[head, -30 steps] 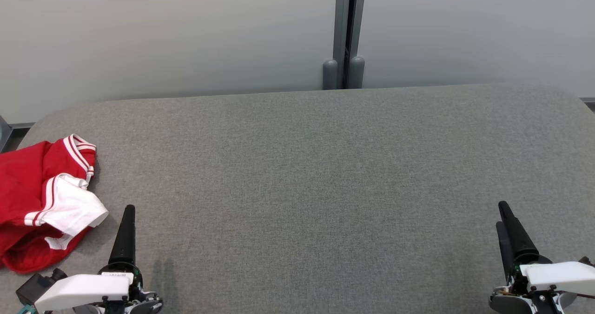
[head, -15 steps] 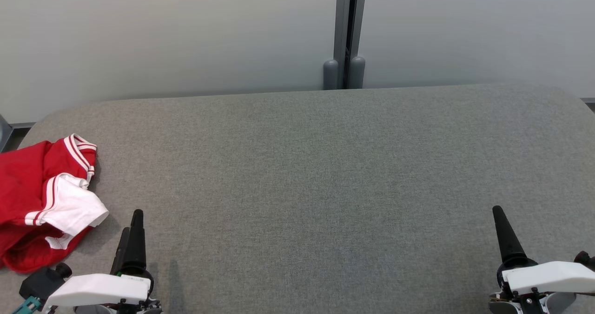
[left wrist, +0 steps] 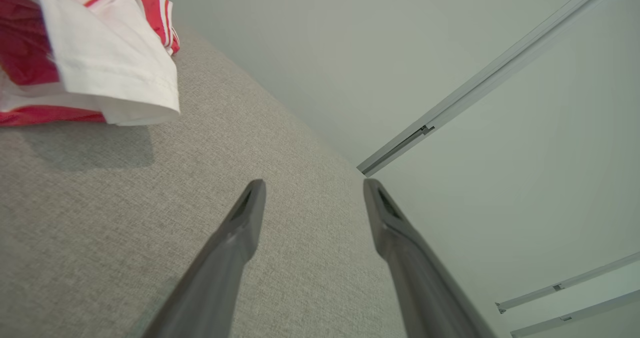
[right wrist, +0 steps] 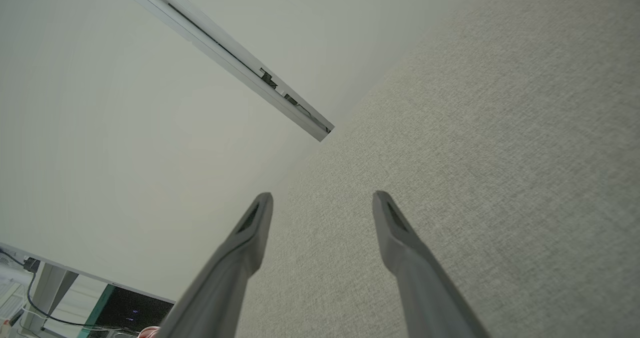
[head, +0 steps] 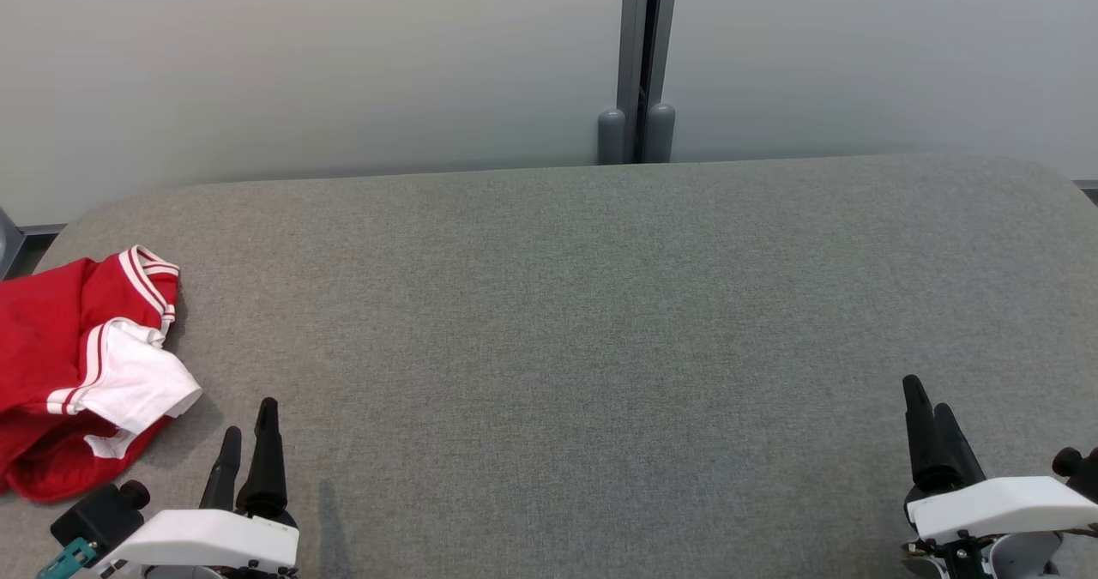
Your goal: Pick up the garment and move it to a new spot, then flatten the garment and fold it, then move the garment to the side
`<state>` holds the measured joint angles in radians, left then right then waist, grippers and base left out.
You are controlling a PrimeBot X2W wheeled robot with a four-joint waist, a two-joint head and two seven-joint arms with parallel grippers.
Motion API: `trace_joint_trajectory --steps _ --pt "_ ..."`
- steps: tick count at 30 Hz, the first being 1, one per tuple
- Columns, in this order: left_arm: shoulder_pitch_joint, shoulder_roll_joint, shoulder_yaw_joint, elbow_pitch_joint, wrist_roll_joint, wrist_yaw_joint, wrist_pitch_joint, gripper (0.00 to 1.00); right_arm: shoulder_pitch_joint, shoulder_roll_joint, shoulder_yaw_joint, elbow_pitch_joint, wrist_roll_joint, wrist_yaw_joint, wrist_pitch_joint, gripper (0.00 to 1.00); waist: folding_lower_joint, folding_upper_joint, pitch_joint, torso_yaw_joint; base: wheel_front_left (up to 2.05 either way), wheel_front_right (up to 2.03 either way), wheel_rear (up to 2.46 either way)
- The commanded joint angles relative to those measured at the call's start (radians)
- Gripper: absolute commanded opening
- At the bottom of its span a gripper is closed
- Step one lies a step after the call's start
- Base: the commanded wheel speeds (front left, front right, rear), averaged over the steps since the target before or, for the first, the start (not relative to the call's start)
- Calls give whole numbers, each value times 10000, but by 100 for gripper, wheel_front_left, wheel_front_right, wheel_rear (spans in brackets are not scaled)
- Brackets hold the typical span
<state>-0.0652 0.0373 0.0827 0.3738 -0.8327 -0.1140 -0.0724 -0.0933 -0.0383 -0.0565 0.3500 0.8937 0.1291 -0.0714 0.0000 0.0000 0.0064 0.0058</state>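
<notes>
- At the far left of the grey table [head: 558, 322], the red-and-white garment [head: 77, 364] lies crumpled, partly cut off by the head view's left edge.
- Just right of it is my left gripper [head: 250, 417]: jaws spread, empty, apart from the garment, fingers pointing up the table.
- Middle, behind the table: pale wall with a grey vertical post [head: 636, 64].
- Far right, well apart from the garment: my right gripper [head: 926, 395], jaws spread, empty.

Head camera overlooks the grey surface [head: 549, 304]; wrist cameras skim it low.
</notes>
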Motion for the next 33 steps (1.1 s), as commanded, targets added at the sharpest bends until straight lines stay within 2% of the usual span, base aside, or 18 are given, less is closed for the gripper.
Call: trace_joint_trajectory --steps 1,33 --pt "-198 87 -10 -27 393 18 -105 100 -214 -58 24 -68 -366 12 -118 100 0 0 4 6 0 0 0" --pt "-203 131 -451 298 4174 346 -986 100 -252 -106 497 156 -4514 17 -1004 100 0 0 52 73 0 0 0"
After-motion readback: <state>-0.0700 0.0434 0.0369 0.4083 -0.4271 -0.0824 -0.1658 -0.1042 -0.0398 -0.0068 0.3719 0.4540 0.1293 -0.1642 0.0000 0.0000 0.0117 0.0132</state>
